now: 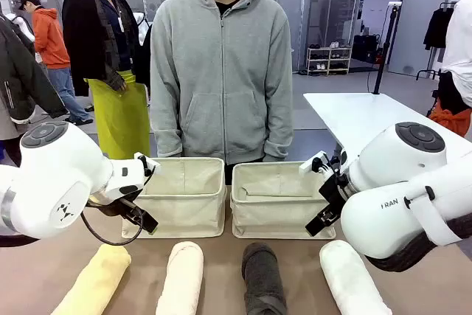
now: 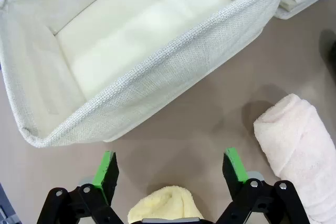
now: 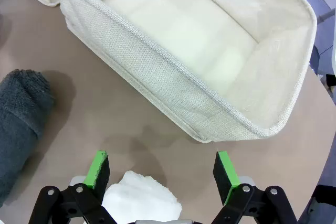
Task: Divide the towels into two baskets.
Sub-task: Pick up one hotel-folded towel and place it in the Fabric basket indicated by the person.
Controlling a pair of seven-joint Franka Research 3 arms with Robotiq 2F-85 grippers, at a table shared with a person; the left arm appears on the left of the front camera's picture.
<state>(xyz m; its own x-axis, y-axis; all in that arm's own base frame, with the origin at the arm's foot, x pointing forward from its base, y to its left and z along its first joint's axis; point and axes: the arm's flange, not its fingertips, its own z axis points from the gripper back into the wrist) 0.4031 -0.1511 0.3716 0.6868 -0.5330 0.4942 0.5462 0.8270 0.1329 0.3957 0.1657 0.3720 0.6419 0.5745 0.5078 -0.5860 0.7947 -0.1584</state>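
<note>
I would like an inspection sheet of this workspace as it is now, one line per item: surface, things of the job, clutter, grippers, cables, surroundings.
Surface: brown table, bare between the things.
Job's things: pale yellow towel, cream towel, dark grey towel and white towel lie rolled in a row on the near side; left basket and right basket stand side by side behind them, both empty.
Clutter: nothing seen.
Grippers: left gripper open above the pale yellow towel's end; right gripper open above the white towel's end; neither holds anything.
Cables: black cable loops under the left arm's wrist.
Surroundings: person in a grey hooded top stands behind the baskets; white table at far right; other people at far left.
</note>
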